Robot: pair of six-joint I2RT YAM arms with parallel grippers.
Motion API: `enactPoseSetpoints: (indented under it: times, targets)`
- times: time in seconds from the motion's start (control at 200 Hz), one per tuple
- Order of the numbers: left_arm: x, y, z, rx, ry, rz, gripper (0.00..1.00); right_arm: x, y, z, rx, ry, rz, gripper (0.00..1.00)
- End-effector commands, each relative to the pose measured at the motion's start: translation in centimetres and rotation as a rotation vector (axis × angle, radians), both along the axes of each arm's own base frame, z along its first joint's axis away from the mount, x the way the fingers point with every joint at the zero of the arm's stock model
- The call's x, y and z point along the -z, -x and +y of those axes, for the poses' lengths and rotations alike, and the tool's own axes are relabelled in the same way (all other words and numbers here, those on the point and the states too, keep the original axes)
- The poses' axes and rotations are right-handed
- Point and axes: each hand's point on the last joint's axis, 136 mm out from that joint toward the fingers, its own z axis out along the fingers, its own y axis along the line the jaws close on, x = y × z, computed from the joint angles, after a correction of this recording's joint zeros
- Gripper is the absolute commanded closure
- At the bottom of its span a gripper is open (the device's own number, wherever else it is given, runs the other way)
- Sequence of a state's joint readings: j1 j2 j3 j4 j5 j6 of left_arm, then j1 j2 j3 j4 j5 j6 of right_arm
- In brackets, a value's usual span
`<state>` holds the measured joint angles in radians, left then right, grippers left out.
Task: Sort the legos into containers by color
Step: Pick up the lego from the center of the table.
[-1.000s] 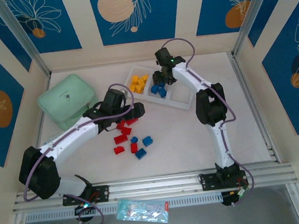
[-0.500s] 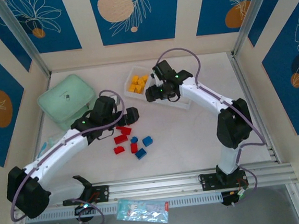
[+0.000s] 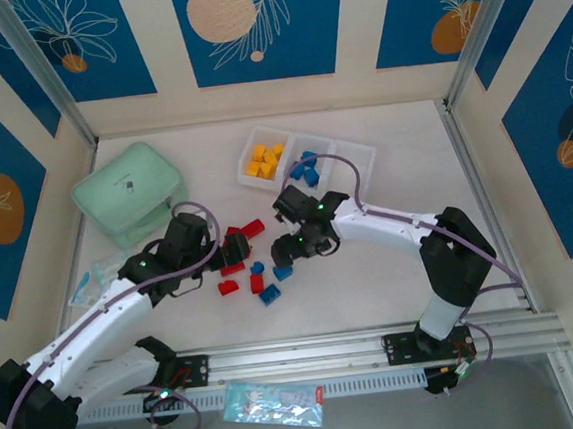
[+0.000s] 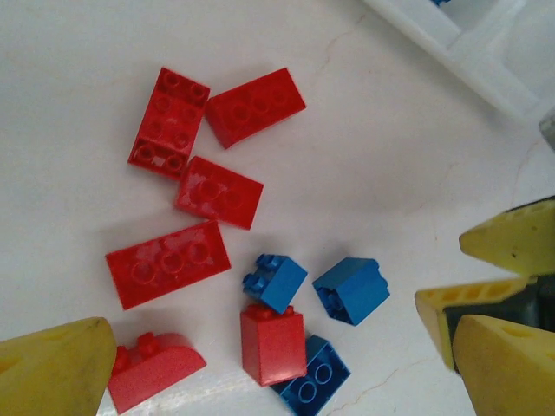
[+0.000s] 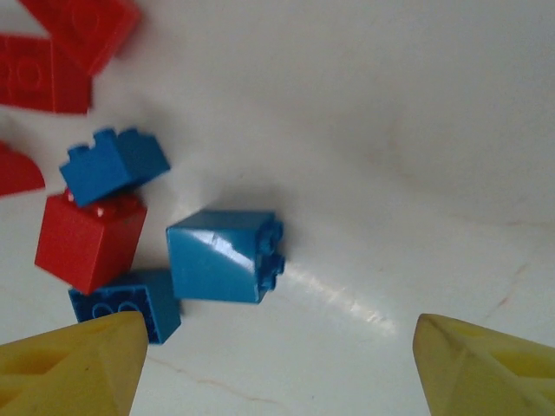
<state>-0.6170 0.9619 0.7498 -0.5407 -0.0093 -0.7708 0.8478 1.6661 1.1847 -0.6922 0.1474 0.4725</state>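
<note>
Loose legos lie mid-table: several red ones and three blue ones, among them a blue brick on its side. My left gripper hovers open at the left of the pile; in its wrist view a red brick leaning on a blue plate lies between its yellow fingertips. My right gripper is open above the pile's right side, its fingers wide apart just short of the blue brick. The containers at the back hold yellow legos and blue legos.
A mint-green case sits at the back left. A printed packet lies on the front rail, and a clear packet rests by the left wall. The two grippers are close together over the pile.
My right arm swung from over the tray's blue compartment down to the loose pile, and its jaws widened. My left gripper drew back toward the near left, still open.
</note>
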Motion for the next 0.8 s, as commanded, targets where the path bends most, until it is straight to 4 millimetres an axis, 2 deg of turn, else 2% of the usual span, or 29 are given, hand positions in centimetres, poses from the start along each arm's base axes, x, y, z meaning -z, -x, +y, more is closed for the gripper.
enactPoseSetpoints:
  times: [0.0,0.08,0.26,0.435,0.58,0.795]
  targets:
    - [0.6,0.5,1.1,-0.044,-0.015,0.02,0.01,0.3,1.3,1.5,0.003,-0.032,0.019,0.16]
    - [0.7,0.6,1.4,-0.051,-0.019,0.023,0.01,1.1,1.5,1.9,0.005,-0.016,0.019,0.12]
    - [1.2,0.9,1.7,-0.063,-0.028,0.032,0.01,2.6,1.7,3.5,-0.015,0.0,0.019,0.11]
    - [1.4,1.0,2.0,-0.073,-0.03,0.03,0.01,4.0,1.1,3.7,-0.013,0.047,0.009,0.13]
    - [1.4,1.0,2.1,-0.073,-0.03,0.028,0.01,4.8,0.6,3.7,-0.013,0.07,-0.008,0.19]
    - [1.1,0.9,1.8,-0.068,-0.021,0.022,0.01,4.8,0.6,4.1,-0.022,0.059,-0.005,0.33]
